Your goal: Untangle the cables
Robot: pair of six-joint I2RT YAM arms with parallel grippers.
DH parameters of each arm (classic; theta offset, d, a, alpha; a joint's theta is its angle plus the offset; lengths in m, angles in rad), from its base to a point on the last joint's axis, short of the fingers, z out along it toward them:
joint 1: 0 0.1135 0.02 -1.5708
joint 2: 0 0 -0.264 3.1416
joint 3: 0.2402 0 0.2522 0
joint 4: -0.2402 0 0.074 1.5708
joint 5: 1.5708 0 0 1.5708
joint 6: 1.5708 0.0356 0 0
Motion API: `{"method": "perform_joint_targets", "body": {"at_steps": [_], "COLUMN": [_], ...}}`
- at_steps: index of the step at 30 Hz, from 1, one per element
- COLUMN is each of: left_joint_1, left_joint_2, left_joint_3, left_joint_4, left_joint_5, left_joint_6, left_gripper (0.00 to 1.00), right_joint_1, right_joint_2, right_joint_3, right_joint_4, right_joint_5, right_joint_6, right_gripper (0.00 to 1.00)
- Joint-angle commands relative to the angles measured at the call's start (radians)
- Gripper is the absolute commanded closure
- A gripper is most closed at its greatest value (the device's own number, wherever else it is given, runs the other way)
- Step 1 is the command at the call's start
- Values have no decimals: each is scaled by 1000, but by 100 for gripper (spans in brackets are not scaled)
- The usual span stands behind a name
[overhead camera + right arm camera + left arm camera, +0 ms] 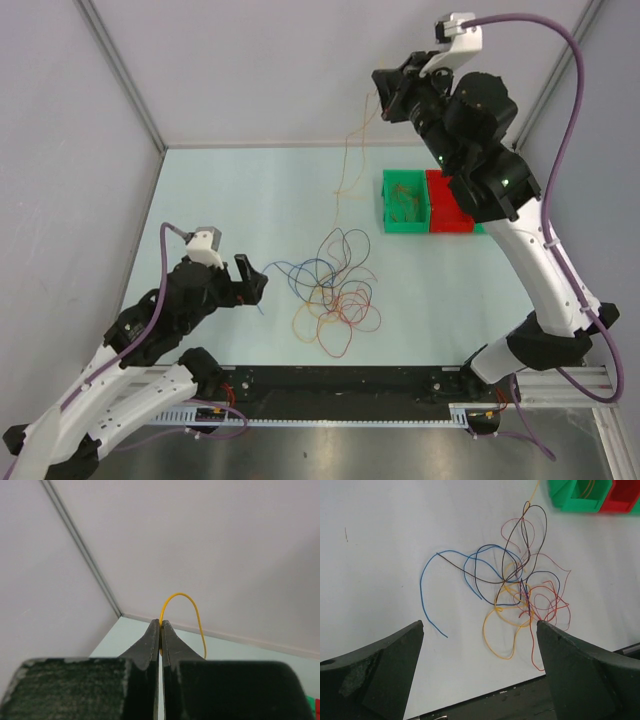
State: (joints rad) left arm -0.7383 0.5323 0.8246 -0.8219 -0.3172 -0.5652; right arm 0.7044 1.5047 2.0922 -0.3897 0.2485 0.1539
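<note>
A tangle of thin cables [332,290] in orange, red, blue and dark brown lies on the table's middle; it also shows in the left wrist view [520,590]. My right gripper [384,97] is raised high at the back and is shut on an orange cable [181,605], which loops above the fingertips and hangs down [347,160] to the tangle. My left gripper [255,283] is open and empty, well above the table just left of the tangle; a blue cable end [427,610] lies ahead of its open jaws.
A green bin [404,201] holding a few wires and a red bin [449,204] stand side by side at the back right, under my right arm. The table's dark front rail [340,385] runs along the near edge.
</note>
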Motion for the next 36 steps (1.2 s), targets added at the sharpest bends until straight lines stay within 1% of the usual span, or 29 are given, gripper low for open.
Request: {"method": "perform_joint_targets", "body": {"at_steps": [1,4,5,8,11,14,15,17,18,22,28,33,35,36], "left_joint_1": [5,5,5,4,5,4,5,4,5,5,5,5,4,5], "left_joint_2": [-17,-31,-35,-45,-46,-43,-40,-35,-34,-22,-2,60,66,67], "left_joint_3": [4,2,2,1,-1,-1,-1,-1,-1,-1,4,54,44,27], "left_joint_4": [43,44,44,44,44,46,46,44,46,46,40,-19,-11,16], "left_joint_5": [-28,-29,-33,-36,-39,-37,-36,-34,-33,-33,-40,-88,-106,-94], "left_joint_6": [31,31,31,31,31,31,30,31,31,31,31,54,53,59], "left_gripper": [0,0,0,0,0,0,0,0,0,0,1,2,2,2], "right_joint_1": [-54,-97,-103,-120,-152,-201,-213,-241,-267,-331,-393,-424,-447,-453], "right_joint_2": [29,60,69,91,75,23,5,-26,-58,-107,-136,-147,-155,-156], "right_joint_3": [143,230,276,345,339,250,182,122,61,-44,-126,-193,-219,-244], "right_joint_4": [-28,-28,-28,-25,-12,18,32,67,80,117,135,150,170,176], "right_joint_5": [26,23,25,43,71,72,64,51,40,3,-63,-81,-116,-124], "right_joint_6": [-30,-45,-54,-94,-105,-99,-97,-102,-105,-94,-94,-116,-117,-117], "right_gripper": [100,100,100,100,100,100,100,100,100,100,100,100,100,100]}}
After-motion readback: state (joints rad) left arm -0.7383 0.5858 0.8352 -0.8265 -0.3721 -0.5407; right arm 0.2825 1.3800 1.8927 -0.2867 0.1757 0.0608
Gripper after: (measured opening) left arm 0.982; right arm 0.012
